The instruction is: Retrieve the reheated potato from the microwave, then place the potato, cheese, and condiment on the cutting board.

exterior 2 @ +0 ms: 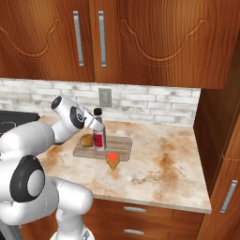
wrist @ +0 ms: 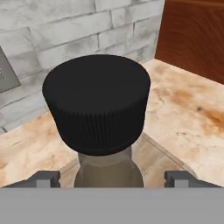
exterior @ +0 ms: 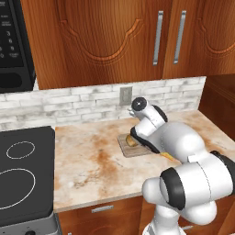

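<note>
- Overhead, wooden wall cabinets (exterior 2: 140, 42) with metal handles run above a pale brick backsplash (exterior 2: 154, 105) that carries a wall outlet (exterior 2: 105, 97).
- At the upper left of the left base view hangs the black microwave (exterior: 16, 43), its keypad showing; whether its door is open cannot be told.
- Below it lies a black stovetop (exterior: 23, 174) with white ring markings, just beside the mottled beige counter (exterior 2: 164, 159).
- On the counter, near the backsplash, lies the cutting board (exterior 2: 119, 146), pale wood with slat lines.
- Upright on the board stands the condiment (exterior 2: 99, 131), dark cap and red label; in the hand view its ribbed black cap is right in front of the camera.
- At the bottle's neck is the gripper (wrist: 113, 177); the two fingertips (wrist: 177, 177) stand apart, one on each side of the neck with a gap to it, so they are not clamped on it.
- Just left of the bottle in the right base view, the potato (exterior 2: 86, 140) rests on the board.
- Off the board's front edge, the cheese (exterior 2: 112, 161) lies on the counter, close to the board.
</note>
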You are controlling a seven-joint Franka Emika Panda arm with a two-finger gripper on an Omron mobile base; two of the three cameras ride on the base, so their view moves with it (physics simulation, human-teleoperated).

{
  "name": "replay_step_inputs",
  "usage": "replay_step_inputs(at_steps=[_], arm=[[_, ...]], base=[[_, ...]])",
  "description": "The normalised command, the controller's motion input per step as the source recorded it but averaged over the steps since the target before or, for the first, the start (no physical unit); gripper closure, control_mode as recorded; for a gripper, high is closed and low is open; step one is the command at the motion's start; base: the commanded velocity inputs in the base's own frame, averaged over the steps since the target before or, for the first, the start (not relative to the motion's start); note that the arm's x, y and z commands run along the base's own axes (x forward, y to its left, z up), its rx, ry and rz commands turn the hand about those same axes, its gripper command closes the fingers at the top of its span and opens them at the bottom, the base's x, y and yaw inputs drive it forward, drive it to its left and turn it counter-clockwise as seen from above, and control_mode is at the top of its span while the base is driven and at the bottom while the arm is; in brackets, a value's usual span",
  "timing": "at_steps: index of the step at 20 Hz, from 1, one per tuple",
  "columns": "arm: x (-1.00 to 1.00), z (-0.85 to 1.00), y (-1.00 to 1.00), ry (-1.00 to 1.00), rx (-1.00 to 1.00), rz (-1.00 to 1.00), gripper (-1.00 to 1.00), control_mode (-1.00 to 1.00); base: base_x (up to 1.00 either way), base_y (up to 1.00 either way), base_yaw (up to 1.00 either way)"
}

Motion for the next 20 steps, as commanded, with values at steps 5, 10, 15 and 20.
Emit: replay_step_inputs(at_steps=[5, 10, 15, 20], arm=[[-0.05, -0.10, 0.03, 0.00, 0.00, 0.00, -1.00, -1.00], [-0.15, 0.00, 0.10, 0.00, 0.00, 0.00, -1.00, -1.00], [-0.24, 0.00, 0.21, 0.00, 0.00, 0.00, -1.00, -1.00], [-0.33, 0.11, 0.08, 0.00, 0.00, 0.00, -1.00, -1.00]], base=[[0.00, 0.00, 0.00], [0.00, 0.00, 0.00], [0.00, 0.00, 0.00], [0.00, 0.00, 0.00]])
